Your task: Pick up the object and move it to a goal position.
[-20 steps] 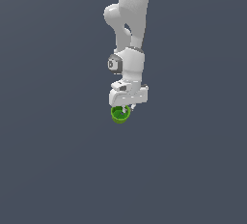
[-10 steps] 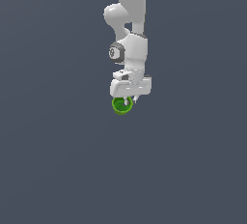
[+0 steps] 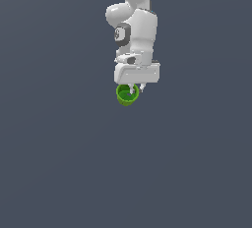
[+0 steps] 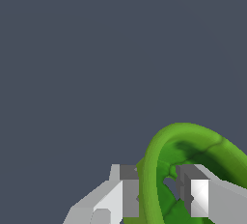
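Note:
The small bright green cup (image 3: 127,96) hangs just under the white gripper (image 3: 134,90) in the exterior view, a little above the frame's middle. In the wrist view the cup's thick rim (image 4: 153,170) runs between the two fingertips, one finger (image 4: 126,191) outside the wall and the other (image 4: 195,194) inside the darker green hollow. The gripper (image 4: 158,193) is shut on the cup's wall. The cup hangs tilted from the fingers, its opening showing in the exterior view.
The white arm (image 3: 134,23) comes straight down from the top of the exterior view. Around it there is only a plain dark grey background (image 3: 59,163); no goal marker shows.
The arm has risen with the cup and shifted slightly toward the exterior view's right. The cup stays held between the fingers.

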`<state>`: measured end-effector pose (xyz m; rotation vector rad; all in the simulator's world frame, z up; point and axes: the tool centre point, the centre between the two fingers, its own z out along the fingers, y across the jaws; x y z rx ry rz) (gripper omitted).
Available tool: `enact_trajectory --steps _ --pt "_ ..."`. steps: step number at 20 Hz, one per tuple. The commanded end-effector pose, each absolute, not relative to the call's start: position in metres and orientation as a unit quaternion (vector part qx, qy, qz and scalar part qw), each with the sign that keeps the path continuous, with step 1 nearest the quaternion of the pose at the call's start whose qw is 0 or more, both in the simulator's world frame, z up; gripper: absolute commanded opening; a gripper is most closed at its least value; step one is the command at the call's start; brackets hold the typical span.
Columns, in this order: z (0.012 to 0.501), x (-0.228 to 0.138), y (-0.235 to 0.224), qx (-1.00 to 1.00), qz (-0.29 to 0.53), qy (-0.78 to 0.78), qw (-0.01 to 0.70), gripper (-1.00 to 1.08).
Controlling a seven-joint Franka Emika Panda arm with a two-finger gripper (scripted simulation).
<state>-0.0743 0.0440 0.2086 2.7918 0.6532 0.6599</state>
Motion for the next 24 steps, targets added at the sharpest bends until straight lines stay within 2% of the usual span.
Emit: enact_trajectory --steps 1,24 --pt "0.228 -0.078 0.047 0.944 0.224 0.221 0.100 -1.00" --pt "0.414 -0.114 0.080 0.944 0.223 0.221 0.100 -1.00"
